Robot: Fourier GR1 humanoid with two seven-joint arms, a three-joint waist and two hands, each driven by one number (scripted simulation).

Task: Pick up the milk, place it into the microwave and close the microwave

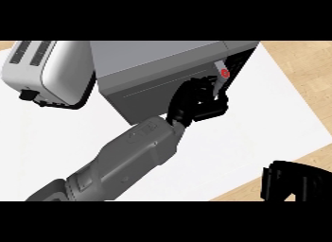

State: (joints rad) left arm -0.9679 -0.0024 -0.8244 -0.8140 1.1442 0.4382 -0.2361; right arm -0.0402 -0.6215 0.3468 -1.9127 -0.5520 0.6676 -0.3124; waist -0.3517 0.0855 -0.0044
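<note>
**Currently: milk (222,75) in the left hand (196,101) at the microwave (154,71)**

The milk shows as a narrow pale carton with a round red mark. It stands tilted at the microwave's right end, against the dark opening there. Only a strip of the carton is visible, and its lower part is hidden behind the hand.

The left hand is closed about the carton's lower end. The thumb is raised on the left of the carton and the fingers are curled in on its right. The grey left forearm (133,156) runs from the near left corner up to the microwave's near face.

The microwave is a grey box at the far centre. How its door stands cannot be told. A white toaster (49,71) sits just beside it on the left.

Both appliances stand on a white surface (266,123) that lies over a wooden counter (322,80).

The right hand (294,182) shows at the near right edge, well apart from the microwave. Its state cannot be told.
</note>
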